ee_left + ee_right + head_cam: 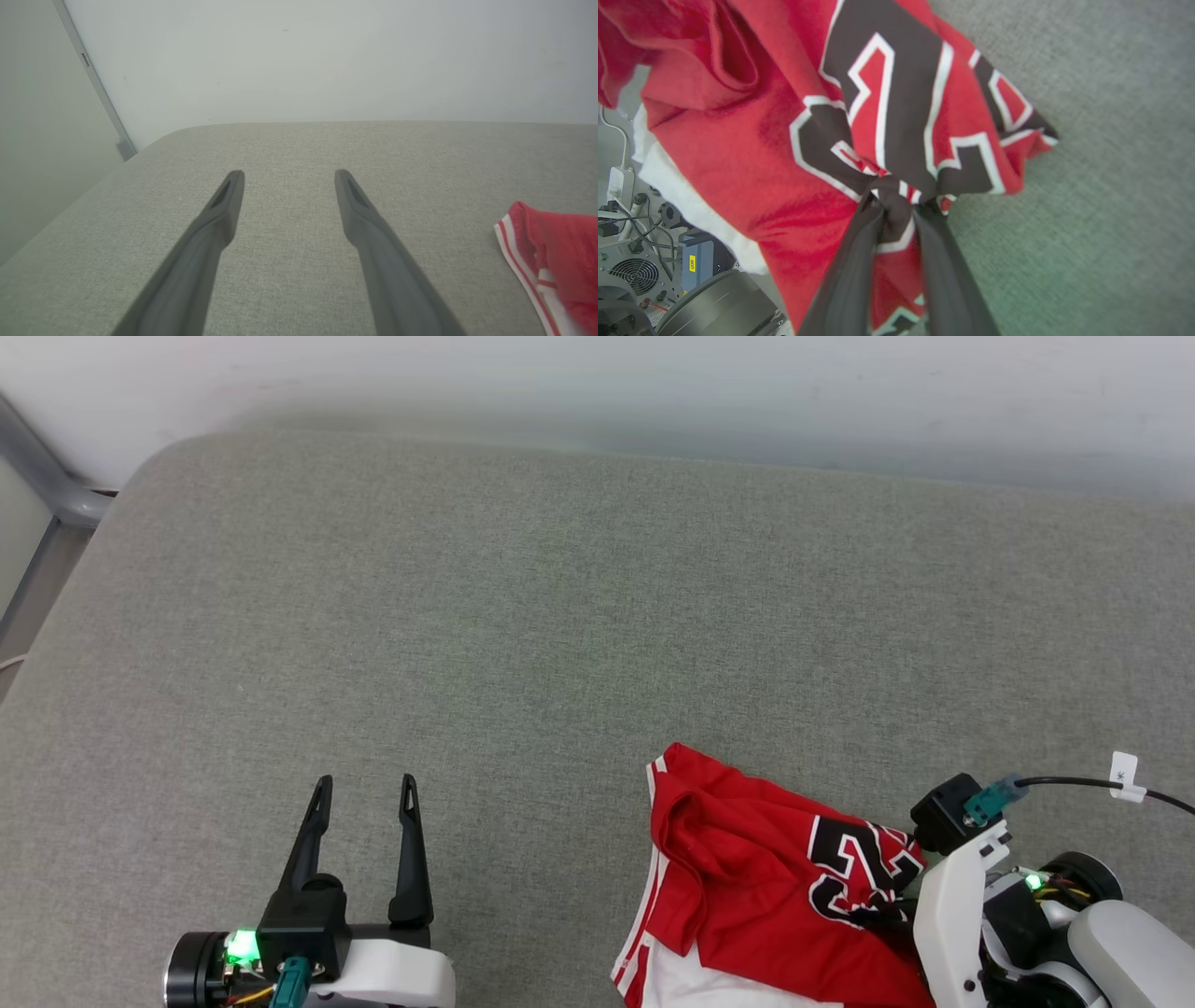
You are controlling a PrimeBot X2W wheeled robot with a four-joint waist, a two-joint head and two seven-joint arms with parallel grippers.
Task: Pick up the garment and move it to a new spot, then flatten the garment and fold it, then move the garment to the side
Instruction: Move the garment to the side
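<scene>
Overhead, the left gripper (366, 786) stands wide over the grey cushion (560, 616), touching nothing; the garment (738, 859) lies crumpled at the near right edge. Left wrist view: same spread fingers. Right wrist view: the right gripper (896, 200) pinches the printed fabric.

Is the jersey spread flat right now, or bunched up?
Bunched up: the garment lies in rumpled folds, its black number creased, and the right gripper pinches a gather of fabric at the digits.
</scene>
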